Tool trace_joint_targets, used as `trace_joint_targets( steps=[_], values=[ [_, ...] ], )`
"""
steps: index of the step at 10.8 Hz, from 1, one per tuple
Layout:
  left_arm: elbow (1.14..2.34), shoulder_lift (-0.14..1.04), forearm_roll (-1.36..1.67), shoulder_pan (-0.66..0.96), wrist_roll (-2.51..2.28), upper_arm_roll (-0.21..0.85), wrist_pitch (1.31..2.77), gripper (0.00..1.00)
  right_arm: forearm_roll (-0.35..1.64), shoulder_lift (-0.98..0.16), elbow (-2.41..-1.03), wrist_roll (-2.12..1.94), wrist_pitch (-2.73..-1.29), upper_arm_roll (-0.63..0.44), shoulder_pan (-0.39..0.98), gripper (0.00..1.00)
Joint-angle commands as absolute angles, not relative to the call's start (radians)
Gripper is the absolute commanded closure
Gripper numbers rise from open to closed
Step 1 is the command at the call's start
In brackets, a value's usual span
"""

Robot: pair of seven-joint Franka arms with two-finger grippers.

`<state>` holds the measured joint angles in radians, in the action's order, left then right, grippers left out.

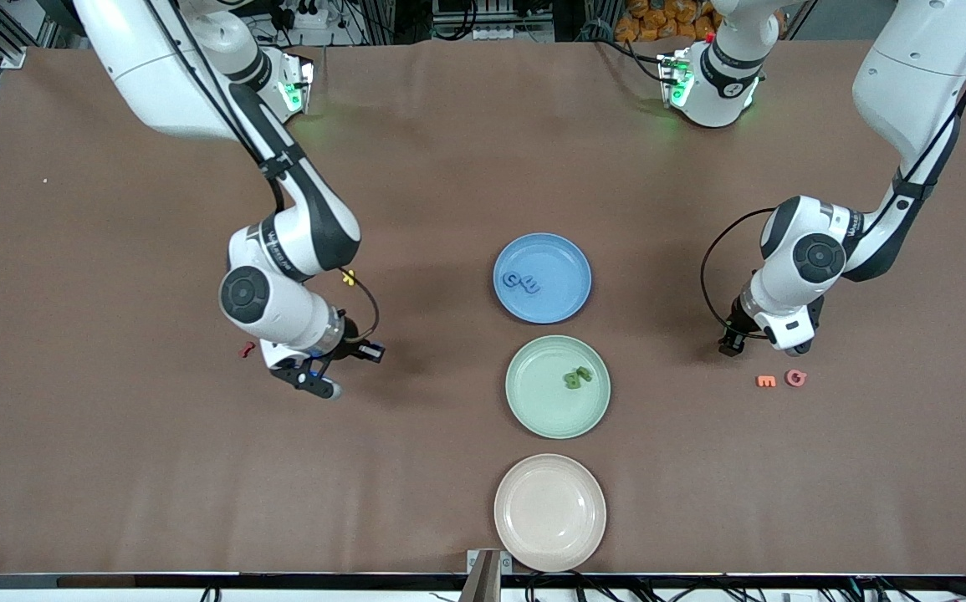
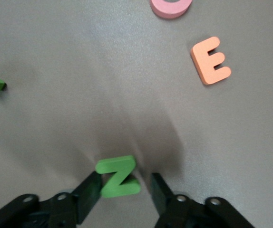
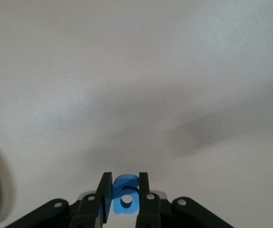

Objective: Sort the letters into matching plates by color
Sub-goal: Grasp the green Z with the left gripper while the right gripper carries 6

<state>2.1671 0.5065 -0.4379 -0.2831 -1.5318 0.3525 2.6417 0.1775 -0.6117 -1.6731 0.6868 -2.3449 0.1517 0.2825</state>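
Closing on a green Z, the left gripper sits low at the table toward the left arm's end, one finger against the letter's side, the other just apart; grasp not yet firm. An orange E and a pink letter lie near it, nearer the front camera, not to be disturbed. Advice: let both pads seat squarely on the Z before lifting, then carry it to the green plate, which holds green letters already.

The right gripper is clamped on a blue 6, above bare table toward the right arm's end. Its goal, by my reading: the blue plate, with blue letters in it. Beige plate holds nothing. A red piece and a yellow one wait beside the right arm.
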Motion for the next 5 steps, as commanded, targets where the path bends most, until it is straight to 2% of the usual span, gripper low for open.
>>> trace_joint_targets(
  steps=[1,5],
  values=[
    [2.169,0.517,-0.474,-0.279,-1.557,0.351,2.663,1.0,0.195,-0.62,-1.625,0.796,-2.339,0.17,0.342,1.0],
    [2.142,0.503,-0.474,-0.272,-1.557,0.408,2.663,1.0,0.195,-0.63,-1.617,0.877,-2.373,0.169,0.428,1.0]
  ],
)
